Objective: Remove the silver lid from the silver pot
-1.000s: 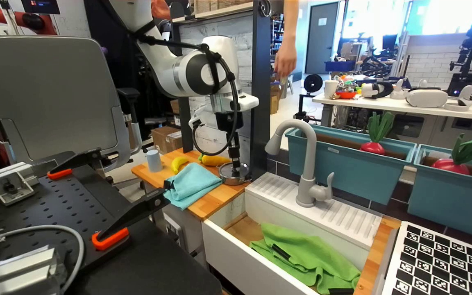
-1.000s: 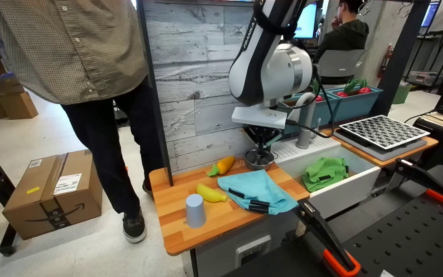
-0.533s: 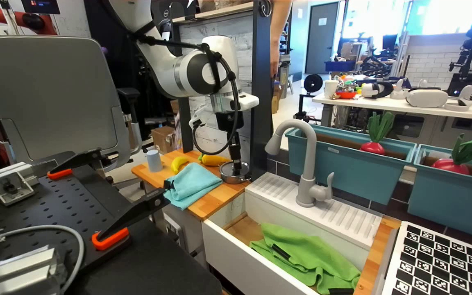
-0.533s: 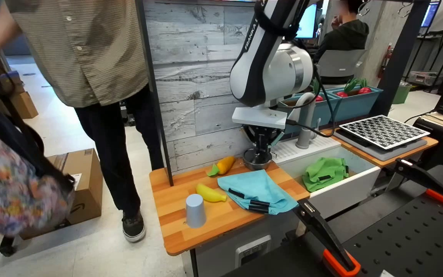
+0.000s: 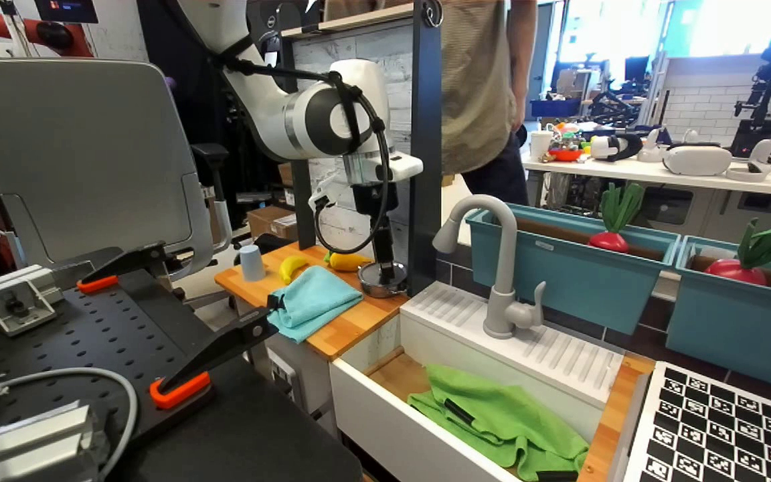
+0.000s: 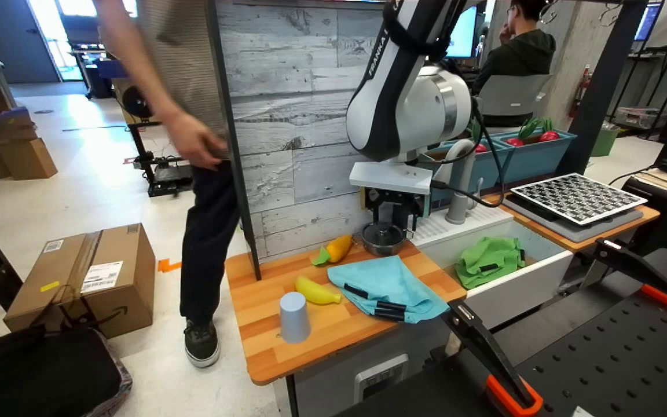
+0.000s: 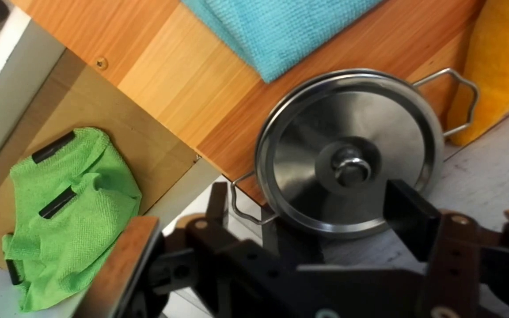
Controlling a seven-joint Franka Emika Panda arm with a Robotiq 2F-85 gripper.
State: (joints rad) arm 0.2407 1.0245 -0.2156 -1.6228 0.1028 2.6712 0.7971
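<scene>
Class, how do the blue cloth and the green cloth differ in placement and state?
The blue cloth lies on the wooden counter; the green cloth lies inside the sink. The blue cloth looks fairly smooth, while the green cloth is bunched up. Both carry black strips.

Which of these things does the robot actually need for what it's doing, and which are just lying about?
For the job:
silver pot
silver lid, sitting on the pot
gripper, open

Just lying about:
blue towel
green cloth, in the sink
yellow banana
orange vegetable, near the pot
blue cup
</scene>
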